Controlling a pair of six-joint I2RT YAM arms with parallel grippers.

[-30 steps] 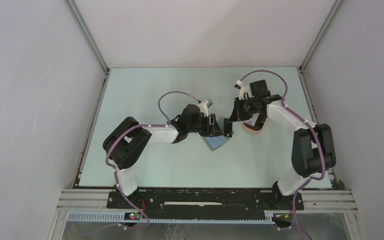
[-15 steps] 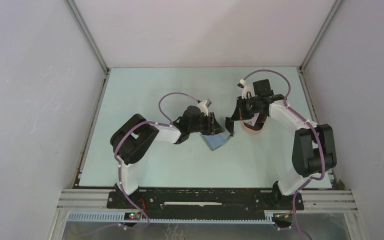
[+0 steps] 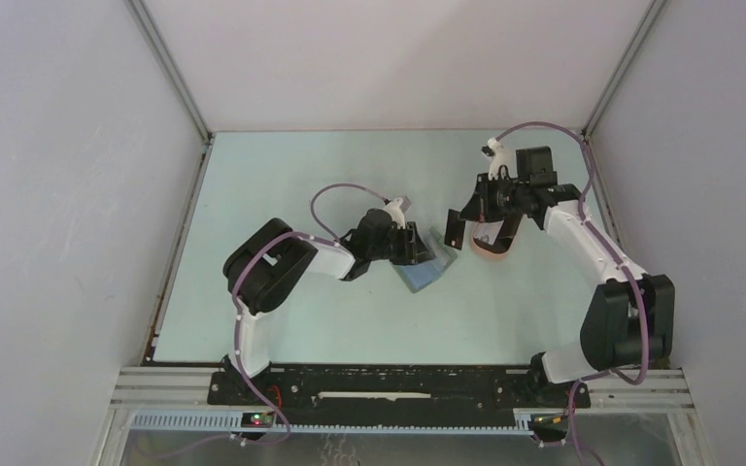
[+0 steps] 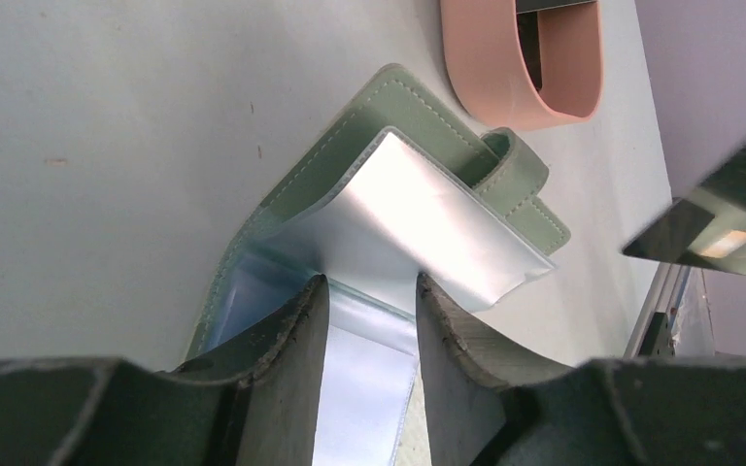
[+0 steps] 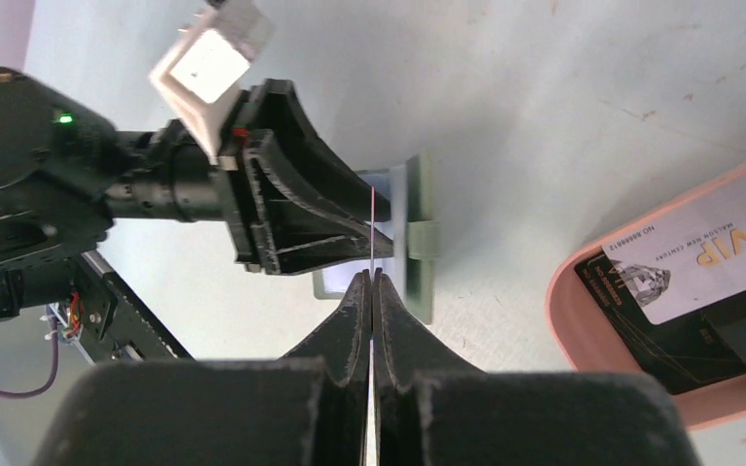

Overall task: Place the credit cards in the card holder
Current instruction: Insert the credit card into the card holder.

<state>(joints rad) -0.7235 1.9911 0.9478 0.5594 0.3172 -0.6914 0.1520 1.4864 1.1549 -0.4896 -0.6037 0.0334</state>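
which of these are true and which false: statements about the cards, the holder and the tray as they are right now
1. The right gripper is shut on a thin card, seen edge-on from its own wrist camera. True.
2. The pink tray holds nothing. False: a light card marked VIP lies in it over a black card.
3. The card holder lies folded shut. False: it is open, its silvery inner flap showing.
4. The left gripper is over the card holder with its fingers apart. True.
5. The held card is already in a pocket. False: it is in the air, apart from the holder.
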